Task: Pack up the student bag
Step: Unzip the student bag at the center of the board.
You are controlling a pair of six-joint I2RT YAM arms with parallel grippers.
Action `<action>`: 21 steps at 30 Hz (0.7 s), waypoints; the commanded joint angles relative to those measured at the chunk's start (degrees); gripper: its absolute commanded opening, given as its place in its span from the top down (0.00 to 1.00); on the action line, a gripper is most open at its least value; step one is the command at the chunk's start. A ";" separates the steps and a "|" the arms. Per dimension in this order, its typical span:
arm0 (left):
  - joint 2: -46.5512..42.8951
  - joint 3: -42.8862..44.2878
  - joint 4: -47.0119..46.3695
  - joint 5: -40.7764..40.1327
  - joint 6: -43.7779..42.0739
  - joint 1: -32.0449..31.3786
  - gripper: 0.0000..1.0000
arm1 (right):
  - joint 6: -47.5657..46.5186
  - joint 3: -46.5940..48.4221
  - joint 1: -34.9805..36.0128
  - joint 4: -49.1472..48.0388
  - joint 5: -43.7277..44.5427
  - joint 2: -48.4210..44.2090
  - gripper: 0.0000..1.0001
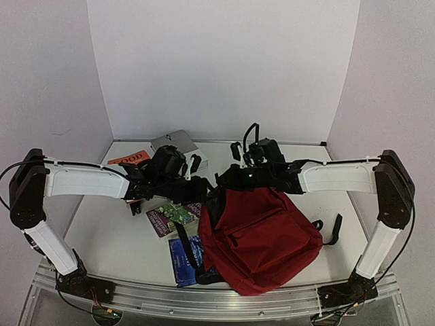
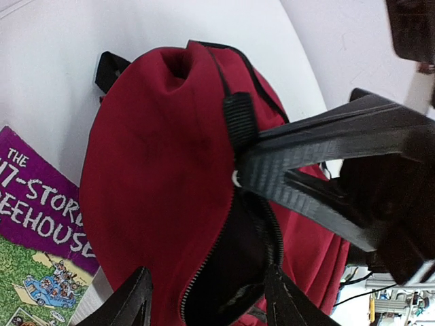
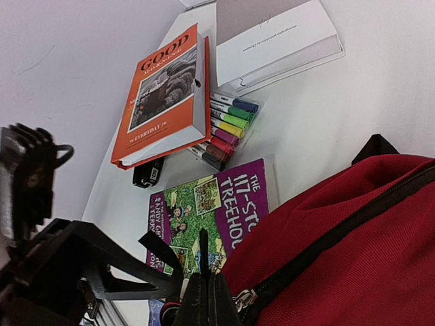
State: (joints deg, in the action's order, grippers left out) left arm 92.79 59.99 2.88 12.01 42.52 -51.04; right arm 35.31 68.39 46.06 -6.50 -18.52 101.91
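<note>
The red student bag (image 1: 262, 238) lies flat at the front centre of the table, top end toward the grippers. Its main zipper is partly open onto a dark inside (image 2: 234, 261). My right gripper (image 3: 207, 299) is shut on the black zipper pull tab (image 3: 202, 252) at the bag's top left corner; the tab also shows in the left wrist view (image 2: 239, 122). My left gripper (image 2: 211, 302) is open and empty, its fingers straddling the zipper gap just above the bag. In the top view the left gripper (image 1: 202, 187) and the right gripper (image 1: 225, 179) meet at the bag's top.
A purple Treehouse book (image 1: 173, 216) lies left of the bag, a blue book (image 1: 182, 261) partly under its front left. Behind are an orange "Good" book (image 3: 163, 95), a marker pack (image 3: 228, 129), a small black object (image 3: 147, 173) and a grey-white box (image 3: 272, 34).
</note>
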 commanded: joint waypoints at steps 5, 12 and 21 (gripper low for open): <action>5.13 7.47 4.77 -0.61 -5.70 0.24 0.48 | 1.30 -0.99 0.43 -2.70 -0.70 -4.31 1.00; 7.05 9.04 4.32 1.65 -7.41 0.24 0.87 | 1.38 -0.98 0.39 -2.61 1.96 -4.44 1.00; 3.54 3.77 4.16 0.53 -5.49 0.23 1.00 | 1.44 6.35 -0.74 2.45 11.61 -1.46 1.00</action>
State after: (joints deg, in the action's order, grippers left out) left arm 99.51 66.02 7.35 12.96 36.14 -51.03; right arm 36.56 68.96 45.98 -4.34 -11.68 100.40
